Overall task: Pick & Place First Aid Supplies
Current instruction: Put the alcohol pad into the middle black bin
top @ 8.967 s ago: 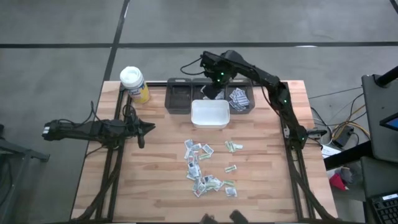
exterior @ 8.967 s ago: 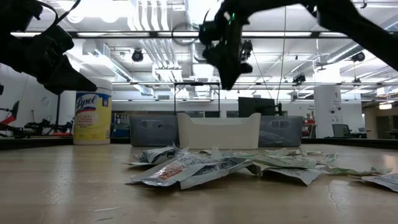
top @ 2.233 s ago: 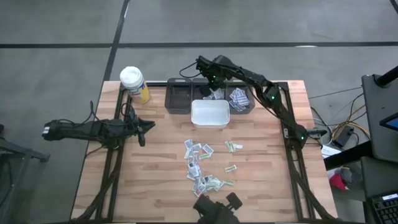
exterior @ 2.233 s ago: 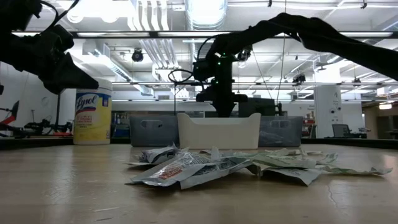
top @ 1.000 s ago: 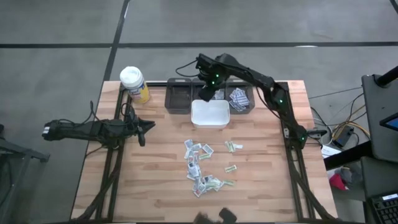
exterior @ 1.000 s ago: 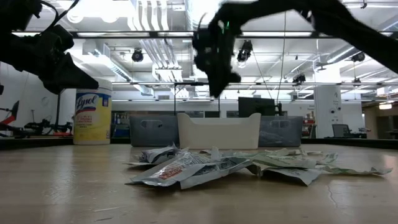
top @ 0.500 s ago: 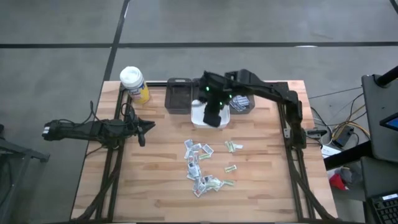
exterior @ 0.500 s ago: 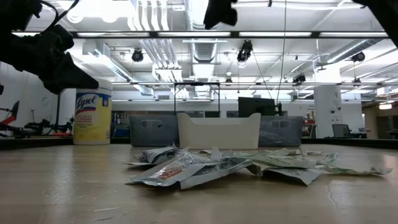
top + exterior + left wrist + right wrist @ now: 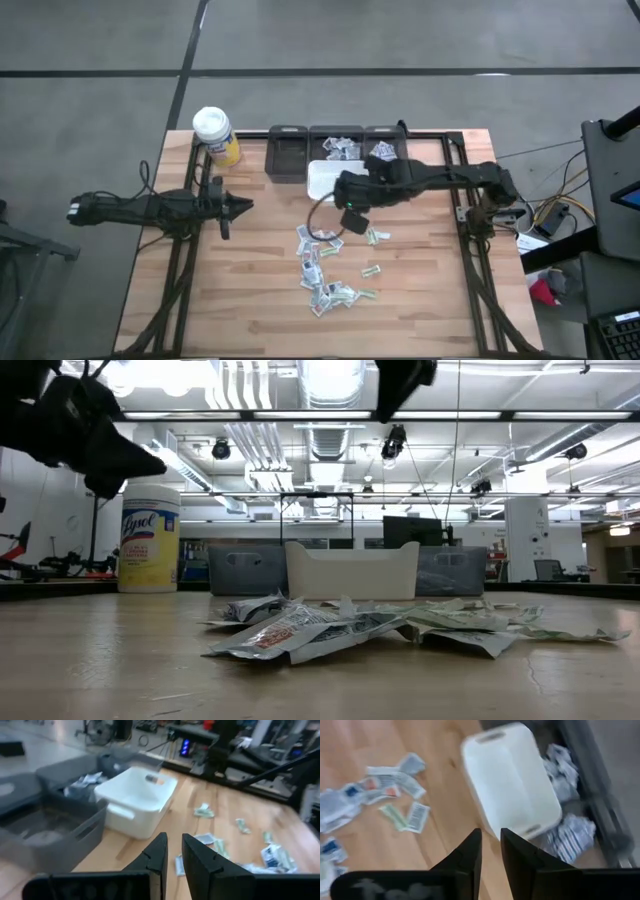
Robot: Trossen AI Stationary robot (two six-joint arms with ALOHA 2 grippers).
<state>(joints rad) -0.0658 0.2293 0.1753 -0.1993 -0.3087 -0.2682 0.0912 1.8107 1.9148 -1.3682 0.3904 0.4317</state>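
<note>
Swung from the bins to above the packets (image 9: 322, 262) mid-counter, the right claw (image 9: 352, 221), narrow and empty, should pinch these light, limp, slippery packets by an edge.

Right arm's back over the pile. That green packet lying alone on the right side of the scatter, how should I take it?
Take the green packet across its narrow width, coming straight down from above. It lies flat on the table, apart from the pile of packets, so neighbours should not interfere. The right gripper hovers near the pile's upper edge, fingers slightly apart and empty.
</note>
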